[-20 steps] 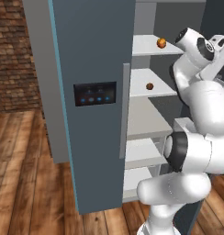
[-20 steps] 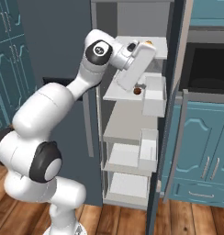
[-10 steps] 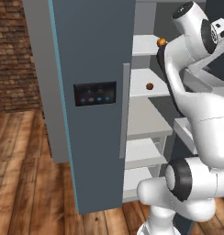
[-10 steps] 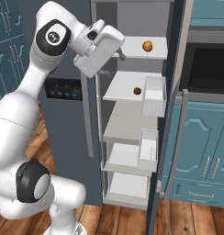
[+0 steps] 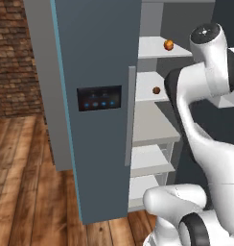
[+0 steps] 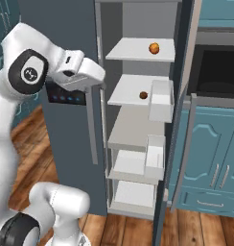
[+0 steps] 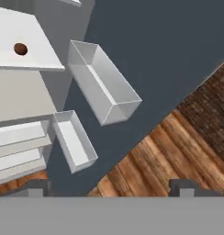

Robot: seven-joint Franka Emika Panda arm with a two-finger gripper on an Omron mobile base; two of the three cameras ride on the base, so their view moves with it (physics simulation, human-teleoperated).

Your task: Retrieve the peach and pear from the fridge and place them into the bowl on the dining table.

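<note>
In the fridge [image 6: 138, 29], the pear [image 6: 154, 48] sits one shelf above the peach [image 6: 143, 95], door bins [image 6: 159, 101] alongside

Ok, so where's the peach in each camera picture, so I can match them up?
Left base view: peach right of centre, second fridge shelf.
Right base view: peach above centre, same shelf, beside a door bin.
Hand view: peach upper left.
Shared landmark: the white shelf beneath it.

1 peach [image 6: 143, 95], 1 pear [image 6: 154, 48], 1 fridge [image 6: 138, 120], 2 door bins [image 6: 160, 100].
</note>
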